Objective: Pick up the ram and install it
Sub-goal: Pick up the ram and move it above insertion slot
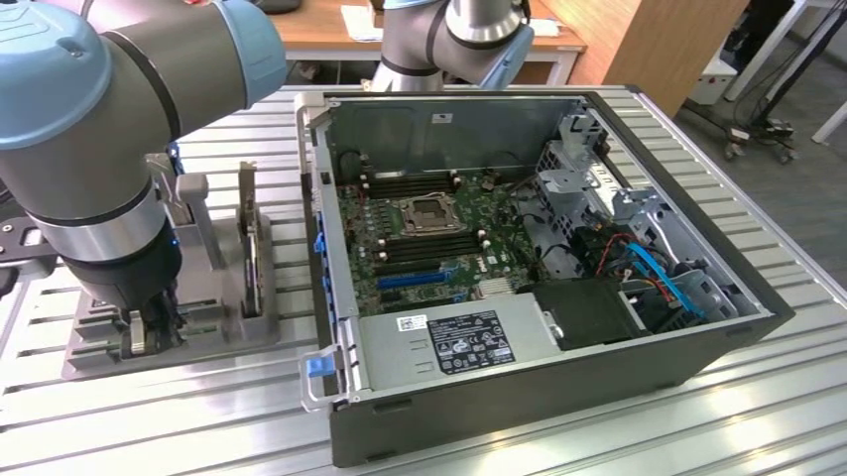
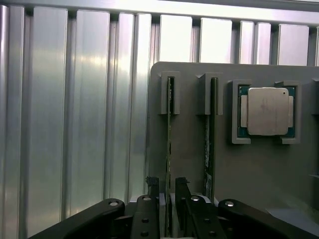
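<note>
My black two-fingered gripper [image 2: 171, 199], at the exterior view's lower left, straddles the thin green ram stick [image 2: 169, 134] with its jaws slightly apart, not yet clamped. The ram stands on edge in the grey slotted holder [image 2: 227, 174], which I judge leaves both faces graspable. Its long axis follows the slot, parallel to the ribbed aluminium table's [image 2: 75, 124] grooves.

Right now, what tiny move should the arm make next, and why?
Probably close the end effector gently on the ram. It sits low at the grey holder, its jaws standing either side of the upright stick with a slim gap showing on each side, so nothing seems gripped yet.
</note>
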You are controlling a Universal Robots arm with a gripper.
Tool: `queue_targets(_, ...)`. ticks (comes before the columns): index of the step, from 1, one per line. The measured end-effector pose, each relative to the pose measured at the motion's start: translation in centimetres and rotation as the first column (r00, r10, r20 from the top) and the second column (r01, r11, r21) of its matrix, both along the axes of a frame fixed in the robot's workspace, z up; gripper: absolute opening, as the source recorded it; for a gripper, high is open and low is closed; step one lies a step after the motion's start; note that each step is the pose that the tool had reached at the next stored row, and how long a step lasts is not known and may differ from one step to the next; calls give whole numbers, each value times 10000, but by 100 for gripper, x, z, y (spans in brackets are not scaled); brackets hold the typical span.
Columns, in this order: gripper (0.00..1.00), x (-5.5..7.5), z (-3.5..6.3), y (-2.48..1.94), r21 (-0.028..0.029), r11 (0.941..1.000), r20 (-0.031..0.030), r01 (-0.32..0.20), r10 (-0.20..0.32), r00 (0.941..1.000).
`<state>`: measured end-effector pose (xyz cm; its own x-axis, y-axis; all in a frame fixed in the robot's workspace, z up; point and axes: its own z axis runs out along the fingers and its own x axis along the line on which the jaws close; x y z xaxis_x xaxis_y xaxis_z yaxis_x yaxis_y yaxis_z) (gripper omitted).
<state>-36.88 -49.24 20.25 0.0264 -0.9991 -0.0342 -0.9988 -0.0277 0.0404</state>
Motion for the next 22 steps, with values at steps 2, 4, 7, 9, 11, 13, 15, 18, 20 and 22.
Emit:
queue_targets(2,26,0,-11,0,2,10000,2,0,0,10000)
queue_targets(4,26,0,-18,0,0,10000,0,0,0,10000)
queue_targets(7,26,5,-22,1,2,10000,3,0,0,10000)
queue_targets(9,26,22,-22,0,2,10000,3,-2,2,10000)
queue_targets(11,26,25,-22,0,2,10000,3,0,0,10000)
queue_targets(13,26,25,-22,0,1,10000,2,0,0,10000)
queue_targets(15,26,26,-22,0,2,10000,2,0,0,10000)
queue_targets(18,26,26,-21,0,1,10000,1,0,0,10000)
queue_targets(20,26,26,-22,0,1,10000,2,0,0,10000)
queue_targets(22,25,26,-22,0,2,10000,2,0,0,10000)
